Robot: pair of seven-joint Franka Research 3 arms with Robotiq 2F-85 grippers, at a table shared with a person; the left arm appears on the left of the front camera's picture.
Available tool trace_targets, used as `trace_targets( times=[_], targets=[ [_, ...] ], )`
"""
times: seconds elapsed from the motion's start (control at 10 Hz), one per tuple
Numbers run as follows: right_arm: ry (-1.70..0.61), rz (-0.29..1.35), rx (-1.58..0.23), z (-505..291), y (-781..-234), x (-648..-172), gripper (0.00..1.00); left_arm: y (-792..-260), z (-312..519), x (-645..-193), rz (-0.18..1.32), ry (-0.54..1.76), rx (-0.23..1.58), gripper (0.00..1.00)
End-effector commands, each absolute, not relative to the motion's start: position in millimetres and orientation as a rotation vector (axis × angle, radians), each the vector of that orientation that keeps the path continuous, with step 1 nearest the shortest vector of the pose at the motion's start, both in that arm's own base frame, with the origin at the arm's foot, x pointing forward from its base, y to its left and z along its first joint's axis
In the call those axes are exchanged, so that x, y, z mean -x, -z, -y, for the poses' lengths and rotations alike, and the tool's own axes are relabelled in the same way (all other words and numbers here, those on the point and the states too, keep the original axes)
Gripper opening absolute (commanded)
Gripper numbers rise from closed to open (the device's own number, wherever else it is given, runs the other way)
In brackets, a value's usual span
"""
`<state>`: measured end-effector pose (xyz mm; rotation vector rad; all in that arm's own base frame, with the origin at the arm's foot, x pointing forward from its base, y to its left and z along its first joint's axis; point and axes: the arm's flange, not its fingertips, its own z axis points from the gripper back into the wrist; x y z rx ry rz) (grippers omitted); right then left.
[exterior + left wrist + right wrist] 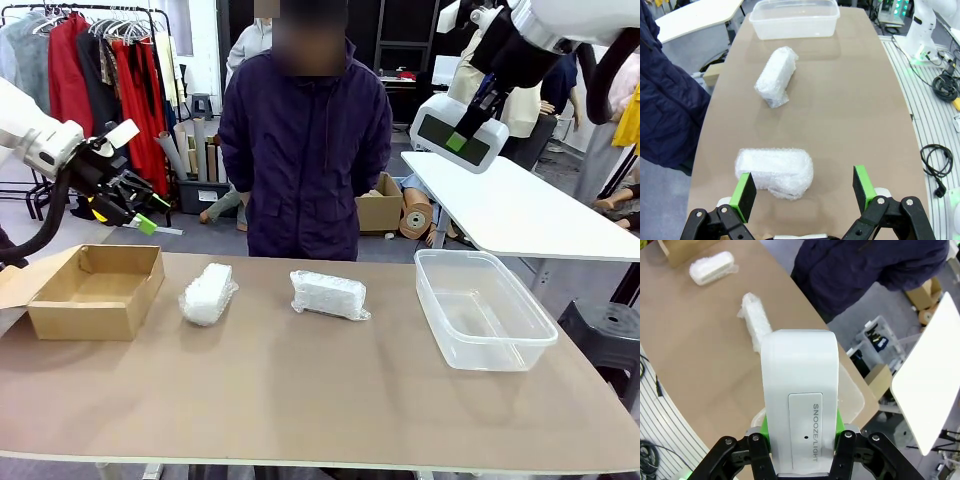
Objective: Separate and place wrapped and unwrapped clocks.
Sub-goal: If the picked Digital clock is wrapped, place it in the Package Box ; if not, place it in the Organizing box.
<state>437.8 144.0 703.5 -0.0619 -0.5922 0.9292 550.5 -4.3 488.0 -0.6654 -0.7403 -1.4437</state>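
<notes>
Two bubble-wrapped clocks lie on the brown table, one left of centre (207, 293) and one in the middle (328, 294). The bare white clock (452, 130), with its grey-green screen, hangs high above the table's right side, my right gripper (462, 137) shut on it. In the right wrist view the bare clock (800, 405) sits between the green pads (838, 423), with "SNOOZE/LIGHT" printed on it. My left gripper (140, 212) hovers open above the table's left end. In its wrist view the open gripper (804, 192) looks down on the nearer wrapped clock (775, 171); the other wrapped clock (776, 76) lies farther on.
An open cardboard box (95, 290) stands at the table's left end. A clear plastic tub (485, 310) stands at the right. A person in a dark jacket (305, 150) stands at the far edge. A white table (520, 205) lies behind on the right.
</notes>
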Motion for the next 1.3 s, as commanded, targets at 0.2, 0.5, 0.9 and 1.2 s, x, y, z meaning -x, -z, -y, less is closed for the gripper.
trace_targets(
  times=[0.2, 0.5, 0.9, 1.2],
  targets=[
    [-0.926, 0.595, 0.062, -144, -712, -438, 0.00, -489, 5, -550, 0.745, 1.446, 0.669, 1.00],
    [-0.821, 0.493, 0.050, -122, -686, -477, 0.00, -489, 5, -550, 0.745, 1.446, 0.669, 1.00],
    [-0.576, 0.467, 0.057, -70, -657, -509, 0.00, -489, 5, -550, 0.745, 1.446, 0.669, 1.00],
    [-0.399, 0.454, 0.039, -34, -619, -531, 0.00, -489, 5, -550, 0.745, 1.446, 0.669, 1.00]
  ],
)
